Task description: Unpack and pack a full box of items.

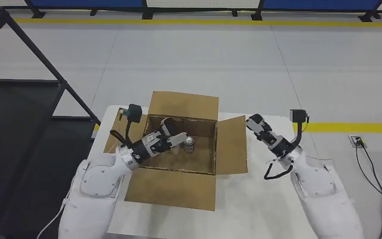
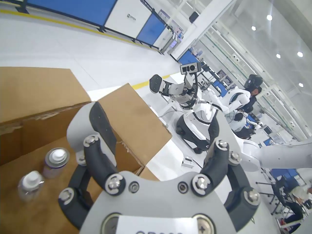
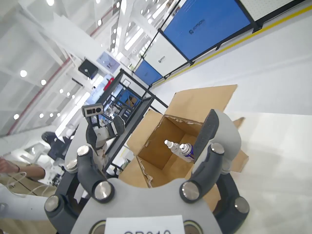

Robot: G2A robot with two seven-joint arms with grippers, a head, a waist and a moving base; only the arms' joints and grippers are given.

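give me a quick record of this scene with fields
box: cardboard, flaps open, on the white table
inside box: clear bottle and purple-labelled can, standing side by side
left gripper: open, empty, over the box next to the two containers
right gripper: open, empty, outside the box past its side flap

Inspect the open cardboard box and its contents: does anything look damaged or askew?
The cardboard box has ragged, torn edges along its flap folds. The clear bottle and purple-labelled can inside stand upright; nothing spilled.
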